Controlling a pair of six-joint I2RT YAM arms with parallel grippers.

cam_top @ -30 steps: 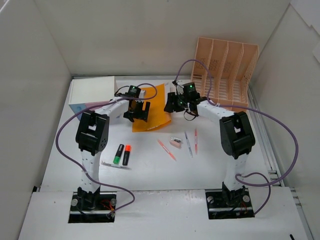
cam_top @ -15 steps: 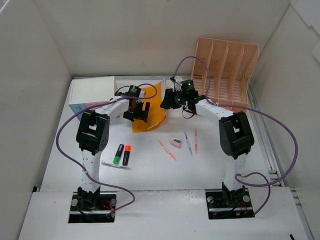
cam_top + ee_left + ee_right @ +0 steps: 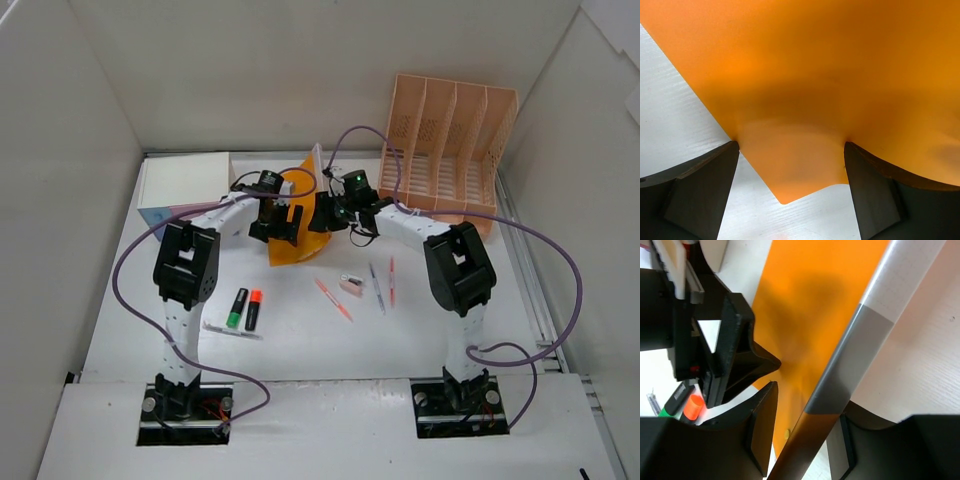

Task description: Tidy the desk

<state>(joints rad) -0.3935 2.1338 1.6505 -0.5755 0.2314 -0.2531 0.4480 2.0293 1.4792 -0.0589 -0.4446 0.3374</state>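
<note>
The desk (image 3: 300, 340) lies below the right gripper (image 3: 328, 212) closing on an orange folder (image 3: 298, 250).

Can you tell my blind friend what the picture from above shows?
Two robot arms meet at an orange folder near the back of the white desk; the right gripper is closing on one edge tilted up, the left gripper holds the folder. Highlighters and pens lie nearer; a peach file rack stands back right.

The orange folder (image 3: 805, 75) looks like smooth, faintly glossy plastic sheet. The desk (image 3: 670, 115) is matt white with a fine grain. The left gripper (image 3: 791, 150) has matt black plastic fingers (image 3: 700, 190).
</note>
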